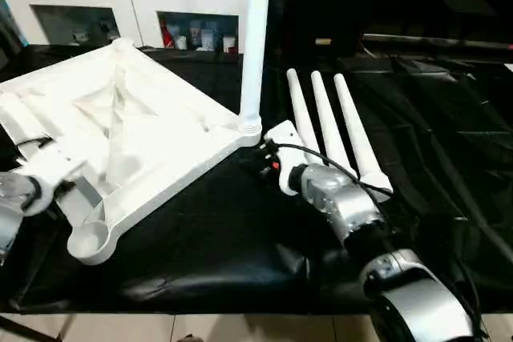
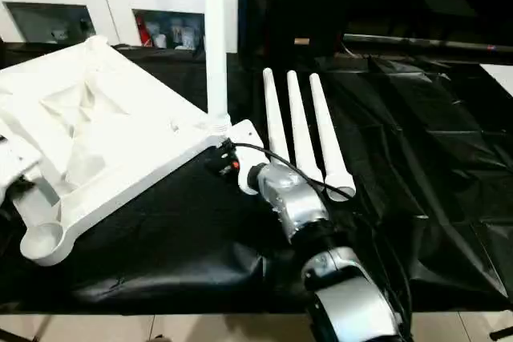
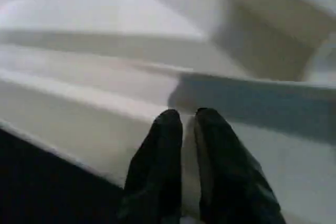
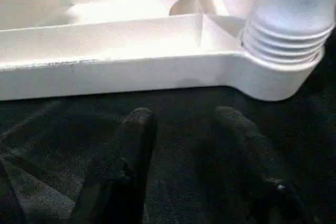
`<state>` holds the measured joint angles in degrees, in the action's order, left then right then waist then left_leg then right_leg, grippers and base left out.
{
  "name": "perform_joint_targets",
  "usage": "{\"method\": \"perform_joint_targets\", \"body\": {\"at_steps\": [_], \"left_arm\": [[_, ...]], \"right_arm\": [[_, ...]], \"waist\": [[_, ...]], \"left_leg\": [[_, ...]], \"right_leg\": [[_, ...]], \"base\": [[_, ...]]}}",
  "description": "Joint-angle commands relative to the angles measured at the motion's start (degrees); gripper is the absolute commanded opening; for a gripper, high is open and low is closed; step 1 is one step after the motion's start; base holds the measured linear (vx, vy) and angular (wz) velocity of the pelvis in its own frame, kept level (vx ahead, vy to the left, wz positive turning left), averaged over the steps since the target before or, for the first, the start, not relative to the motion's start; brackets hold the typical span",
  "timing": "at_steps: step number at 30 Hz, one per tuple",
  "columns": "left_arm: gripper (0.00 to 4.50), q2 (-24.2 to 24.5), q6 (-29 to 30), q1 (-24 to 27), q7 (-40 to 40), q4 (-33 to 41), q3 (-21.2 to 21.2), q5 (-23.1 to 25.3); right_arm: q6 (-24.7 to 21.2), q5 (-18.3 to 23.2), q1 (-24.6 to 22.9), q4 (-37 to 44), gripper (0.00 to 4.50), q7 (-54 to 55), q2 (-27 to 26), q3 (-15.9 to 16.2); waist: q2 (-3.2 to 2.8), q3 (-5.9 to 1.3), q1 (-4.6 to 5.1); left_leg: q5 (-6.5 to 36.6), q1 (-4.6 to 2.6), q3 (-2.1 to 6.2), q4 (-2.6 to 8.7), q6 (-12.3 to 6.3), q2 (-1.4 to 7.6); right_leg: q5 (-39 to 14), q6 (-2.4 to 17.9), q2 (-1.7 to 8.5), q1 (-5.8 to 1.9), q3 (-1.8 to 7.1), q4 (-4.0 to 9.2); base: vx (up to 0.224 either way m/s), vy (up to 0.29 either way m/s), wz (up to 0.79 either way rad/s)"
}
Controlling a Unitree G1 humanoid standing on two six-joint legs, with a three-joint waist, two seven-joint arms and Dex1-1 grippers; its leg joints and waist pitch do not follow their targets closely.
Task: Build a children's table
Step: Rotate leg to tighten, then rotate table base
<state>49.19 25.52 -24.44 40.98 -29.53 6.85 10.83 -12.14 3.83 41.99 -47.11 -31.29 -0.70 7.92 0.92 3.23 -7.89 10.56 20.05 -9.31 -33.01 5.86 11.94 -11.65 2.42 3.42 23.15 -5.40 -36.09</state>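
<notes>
No writing is readable; left hand [image 3: 182, 129] pinches a tabletop [image 1: 120, 134] rib, right hand [image 4: 181, 124] spread.

Tabletop [image 1: 120, 134] upside down, one leg [image 1: 255, 46] upright, three legs [image 1: 333, 130] loose.

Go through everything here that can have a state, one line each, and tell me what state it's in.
tabletop: upside down, ribbed underside up, on the black sheet
standing leg: upright, threaded into a corner socket
three loose legs: lying side by side, not yet fitted
near corner socket: empty
left gripper: pinching a tabletop rib
right gripper: open, holding nothing
</notes>
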Motion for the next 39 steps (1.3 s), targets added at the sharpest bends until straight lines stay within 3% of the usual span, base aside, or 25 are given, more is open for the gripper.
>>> {"method": "perform_joint_targets", "body": {"at_steps": [1, 6, 14, 17, 19, 20, 23, 27, 34, 39], "left_arm": [[0.39, 0.3, 0.4, 1.0, 4.8, 1.8, 2.2, -1.1], [0.1, 1.0, 0.7, 2.6, 11.2, 6.1, 4.4, -2.2], [0.0, 0.7, 3.4, 6.4, 20.7, 21.5, 7.5, -7.5], [0.0, 0.5, 3.5, 7.8, 23.9, 27.8, 8.9, -9.3], [0.0, 0.1, 4.4, 8.5, 25.5, 31.6, 9.8, -10.8], [0.0, -0.5, 4.7, 8.6, 25.6, 32.9, 10.1, -11.1], [0.0, -3.4, 4.3, 8.3, 25.2, 34.5, 10.5, -12.4], [0.0, -5.2, 3.8, 7.6, 24.3, 34.5, 10.7, -12.6], [0.0, -9.8, -3.1, 0.2, 10.1, 19.9, 10.1, -3.6], [0.0, -12.0, -3.9, -5.2, -1.0, 9.5, 8.2, -0.2]], "right_arm": [[1.4, -0.4, 1.4, -1.7, 1.54, 0.1, -0.2, -0.5], [2.7, -0.3, 2.6, -4.5, 1.17, 0.1, -1.0, -0.7], [5.3, -1.0, 4.9, -10.1, 0.47, -0.2, -2.6, -0.5], [6.2, -1.3, 5.8, -11.9, 0.29, -0.2, -3.0, -0.4], [6.7, -1.4, 6.3, -13.0, 0.06, -0.3, -3.2, -0.4], [7.0, -1.5, 6.5, -13.4, 0.06, -0.4, -3.3, -0.4], [7.5, -1.7, 7.0, -14.3, 0.06, -0.6, -3.4, -0.4], [7.9, -1.9, 7.4, -15.0, 0.06, -0.7, -3.5, -0.6], [9.2, -2.6, 8.0, -16.2, 0.06, -0.5, -2.8, -1.2], [9.7, -3.0, 7.7, -14.3, 0.06, 0.6, -1.8, -1.5]], "waist": [[-1.77, -4.03, 0.11], [-1.79, -3.94, 0.02], [-1.76, -3.84, -0.09], [-1.49, -3.79, -0.02], [-1.49, -3.71, 0.12], [-1.35, -3.65, 0.34], [-1.35, -3.77, 0.84], [-1.47, -3.9, 1.32], [-1.78, -3.99, 1.5], [-2.0, -4.29, 1.3]], "left_leg": [[9.5, -0.36, 0.57, 3.73, 1.83, 1.53], [10.0, -0.49, 0.44, 3.73, 1.67, 1.62], [10.4, -0.45, 0.44, 3.86, 1.98, 1.78], [10.3, -0.31, 0.34, 3.87, 1.93, 1.65], [10.7, -0.22, 0.37, 3.9, 1.96, 1.63], [10.3, 0.09, 0.37, 3.9, 1.98, 1.51], [9.4, 0.14, 0.33, 3.72, 1.91, 1.41], [8.5, 0.2, 0.28, 3.55, 1.59, 1.33], [10.1, 0.0, 0.37, 3.41, 1.29, 1.23], [9.0, -0.08, 0.51, 3.19, 1.57, 1.21]], "right_leg": [[-2.2, 11.3, 5.38, -3.34, 3.9, 3.42], [-2.1, 11.7, 5.33, -3.17, 3.91, 3.41], [-3.2, 12.2, 5.38, -3.15, 3.9, 3.33], [-3.7, 12.0, 5.28, -3.31, 3.9, 3.36], [-5.4, 11.5, 5.32, -3.41, 3.9, 3.49], [-5.7, 11.2, 5.21, -3.58, 3.91, 3.41], [-5.6, 11.1, 5.16, -3.65, 3.89, 3.43], [-4.1, 11.4, 5.01, -3.7, 3.85, 3.31], [-5.1, 10.5, 4.75, -3.72, 3.75, 3.58], [-1.6, 10.7, 4.59, -3.74, 3.69, 3.16]], "base": [[0.0, 0.0, 0.0], [0.0, 0.0, 0.0], [0.0, 0.0, 0.0], [0.0, 0.0, 0.0], [0.0, 0.0, 0.0], [0.0, 0.0, 0.0], [0.0, 0.0, 0.0], [0.0, 0.0, 0.0], [0.0, 0.0, 0.0], [0.0, 0.0, 0.0]]}}
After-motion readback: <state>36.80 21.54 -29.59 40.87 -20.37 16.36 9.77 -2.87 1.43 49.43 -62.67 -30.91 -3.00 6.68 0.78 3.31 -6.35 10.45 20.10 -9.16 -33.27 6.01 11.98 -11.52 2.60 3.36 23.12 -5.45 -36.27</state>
